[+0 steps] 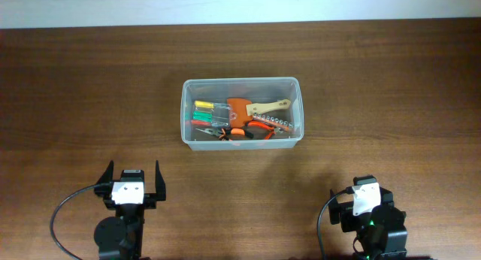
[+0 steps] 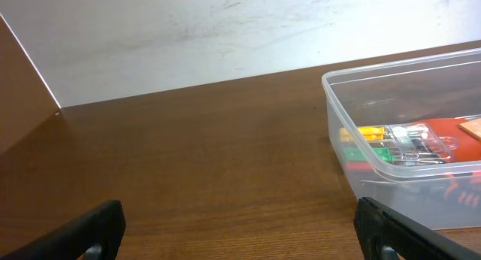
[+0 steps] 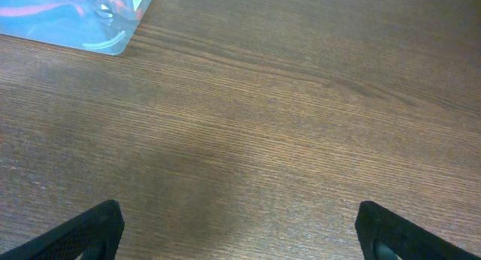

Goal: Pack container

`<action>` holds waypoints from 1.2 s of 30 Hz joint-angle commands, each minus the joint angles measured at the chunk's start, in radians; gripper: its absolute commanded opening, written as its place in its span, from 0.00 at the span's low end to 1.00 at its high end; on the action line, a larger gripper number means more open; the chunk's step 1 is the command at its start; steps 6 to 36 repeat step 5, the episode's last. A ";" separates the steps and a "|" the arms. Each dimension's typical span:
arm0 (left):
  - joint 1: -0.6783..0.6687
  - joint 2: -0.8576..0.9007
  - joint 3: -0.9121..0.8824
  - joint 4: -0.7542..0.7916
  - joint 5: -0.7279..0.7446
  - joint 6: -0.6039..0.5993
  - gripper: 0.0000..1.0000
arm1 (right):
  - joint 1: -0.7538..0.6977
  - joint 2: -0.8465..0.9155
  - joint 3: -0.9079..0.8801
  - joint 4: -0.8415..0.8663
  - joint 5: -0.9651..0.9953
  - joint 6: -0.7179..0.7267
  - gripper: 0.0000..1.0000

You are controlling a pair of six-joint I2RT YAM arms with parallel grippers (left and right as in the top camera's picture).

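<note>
Even bright light, soft shadows, sharp focus

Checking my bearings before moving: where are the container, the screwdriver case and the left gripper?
container (image 1: 184, 110): overhead view, on its left rim.
screwdriver case (image 1: 209, 110): overhead view, middle of the case.
left gripper (image 1: 134, 165): overhead view, midway between its fingertips.

Robot lab, wooden table (image 1: 391, 80), white wall (image 2: 225, 34)

The bin (image 1: 240, 81) is sitting on the table (image 1: 391, 102), tools (image 1: 242, 122) lying inside. Your left gripper (image 1: 134, 170) and right gripper (image 3: 239, 231) are sitting nearer you, well apart.
</note>
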 commanded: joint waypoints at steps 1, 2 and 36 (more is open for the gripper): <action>0.002 -0.010 -0.009 0.006 0.018 -0.005 0.99 | 0.003 -0.007 -0.010 0.001 -0.003 0.013 0.99; 0.002 -0.010 -0.009 0.006 0.018 -0.005 0.99 | 0.003 -0.007 -0.010 0.000 -0.003 0.013 0.99; 0.002 -0.010 -0.009 0.006 0.018 -0.005 0.99 | 0.003 -0.007 -0.010 0.000 -0.003 0.013 0.99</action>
